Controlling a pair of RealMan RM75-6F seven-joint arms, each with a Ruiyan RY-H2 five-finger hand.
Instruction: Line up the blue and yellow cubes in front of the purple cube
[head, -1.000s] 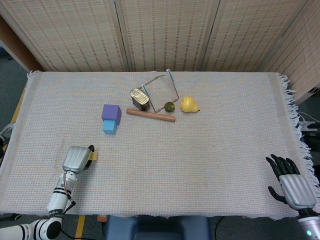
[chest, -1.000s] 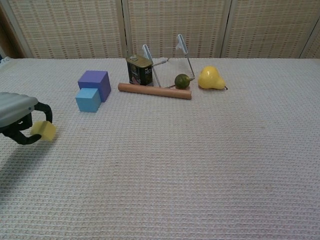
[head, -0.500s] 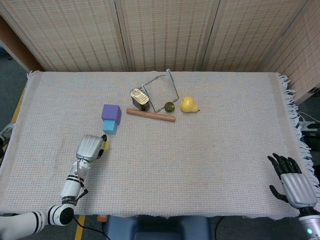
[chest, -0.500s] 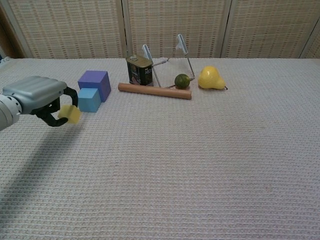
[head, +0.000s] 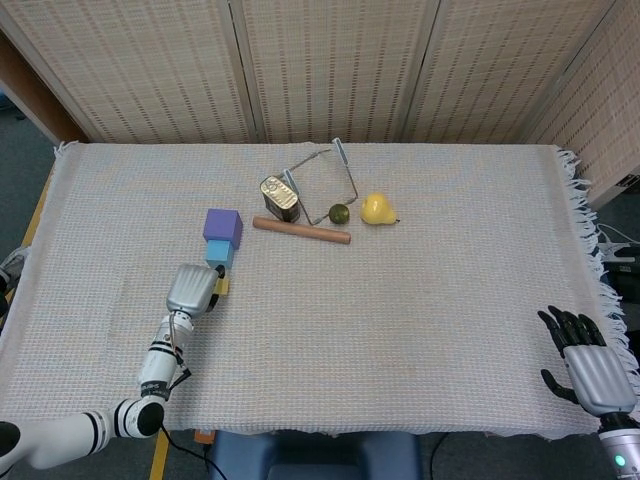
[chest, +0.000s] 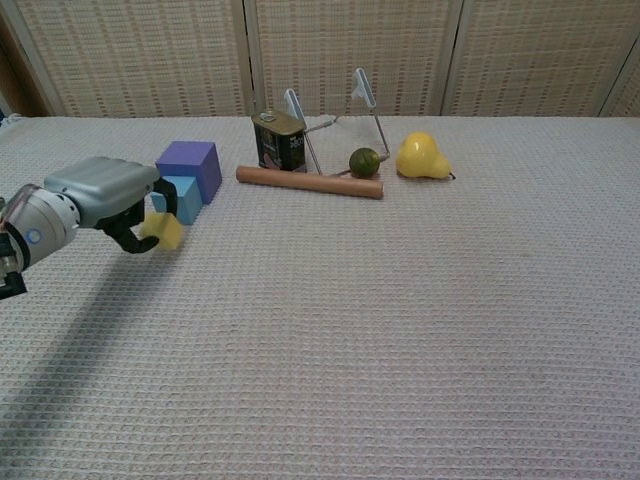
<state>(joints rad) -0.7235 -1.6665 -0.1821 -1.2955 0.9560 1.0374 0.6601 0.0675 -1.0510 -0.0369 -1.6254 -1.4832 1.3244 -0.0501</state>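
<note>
no legible text, tin (chest: 279, 141) label unreadable

purple cube (chest: 189, 166): on cloth | blue cube (chest: 184, 197): touching its front | yellow cube (chest: 163, 229): pinched, apparently airborne, just before blue

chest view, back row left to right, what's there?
purple cube → tin can → wooden dowel → lime → yellow pear. Left out: the blue cube and the wire rack, which overlap their neighbours.
</note>
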